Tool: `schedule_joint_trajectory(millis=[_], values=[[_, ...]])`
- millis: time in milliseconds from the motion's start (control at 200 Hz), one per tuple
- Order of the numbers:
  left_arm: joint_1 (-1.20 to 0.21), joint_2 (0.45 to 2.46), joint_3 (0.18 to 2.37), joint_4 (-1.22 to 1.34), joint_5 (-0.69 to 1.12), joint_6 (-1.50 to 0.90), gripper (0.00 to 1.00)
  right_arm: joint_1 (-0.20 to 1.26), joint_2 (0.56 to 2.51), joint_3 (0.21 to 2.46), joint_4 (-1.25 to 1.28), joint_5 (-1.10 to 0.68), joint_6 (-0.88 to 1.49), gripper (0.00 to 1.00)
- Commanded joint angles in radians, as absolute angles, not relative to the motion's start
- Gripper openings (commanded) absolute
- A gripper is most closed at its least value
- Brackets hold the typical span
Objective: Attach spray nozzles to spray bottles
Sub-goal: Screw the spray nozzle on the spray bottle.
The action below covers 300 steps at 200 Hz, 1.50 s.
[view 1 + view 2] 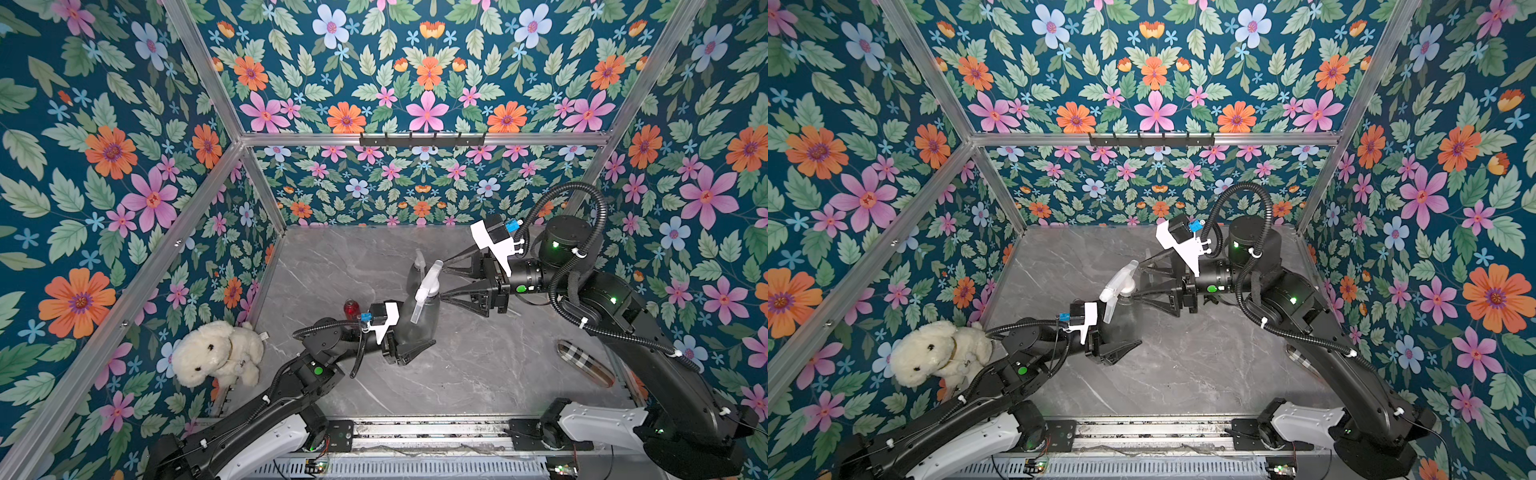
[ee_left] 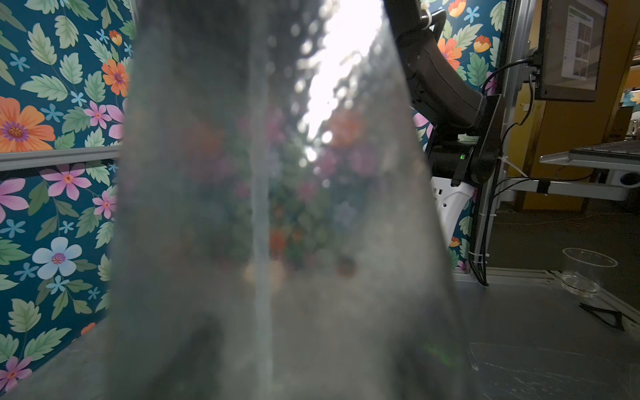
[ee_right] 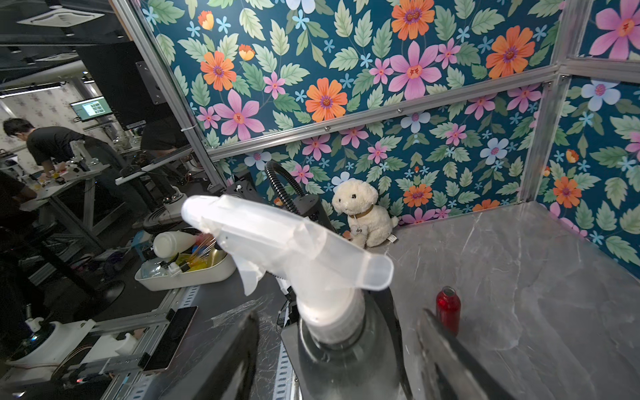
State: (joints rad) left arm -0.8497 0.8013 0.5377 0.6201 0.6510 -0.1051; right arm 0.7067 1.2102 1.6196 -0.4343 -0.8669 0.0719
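Nozzle (image 1: 428,286) sits on grey bottle (image 1: 419,322) clamped by left gripper (image 1: 419,337); right gripper (image 1: 444,278) straddles it, jaws wide. Behind it, second bottle (image 1: 415,270) looks finished; red bottle (image 1: 351,308) lacks one.

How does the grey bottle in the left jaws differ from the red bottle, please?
The grey bottle is a translucent cone; the red bottle is a smaller shiny cylinder. The grey bottle wears a whitish nozzle; the red bottle's neck is bare. The left gripper holds the grey bottle; the red bottle stands free. Both stand upright.
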Motion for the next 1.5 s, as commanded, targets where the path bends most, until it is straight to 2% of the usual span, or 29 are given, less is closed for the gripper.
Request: schedule_joint_trajectory(millis=[0,405,660,820,1040,1205,1495], values=[[-0.844,0.805,0.545,0.688,0.695,-0.134,0.00,0.708,1.232,1.645,-0.397,-0.947,0.057,0.72],[-0.834,0.822,0.548,0.692,0.714,-0.146,0.00,0.709,1.264,1.668,-0.401,-0.920,0.037,0.68],[-0.825,0.831,0.546,0.707,0.722,-0.159,0.00,0.713,1.272,1.659,-0.385,-0.932,0.038,0.60],[-0.823,0.832,0.545,0.709,0.721,-0.161,0.00,0.716,1.270,1.649,-0.370,-0.933,0.044,0.52],[-0.819,0.833,0.542,0.713,0.716,-0.163,0.00,0.717,1.258,1.616,-0.336,-0.927,0.062,0.32],[-0.818,0.824,0.537,0.718,0.700,-0.163,0.00,0.717,1.246,1.594,-0.313,-0.920,0.077,0.26],[-0.816,0.804,0.526,0.736,0.621,-0.167,0.00,0.756,1.232,1.558,-0.303,-0.847,0.069,0.22]])
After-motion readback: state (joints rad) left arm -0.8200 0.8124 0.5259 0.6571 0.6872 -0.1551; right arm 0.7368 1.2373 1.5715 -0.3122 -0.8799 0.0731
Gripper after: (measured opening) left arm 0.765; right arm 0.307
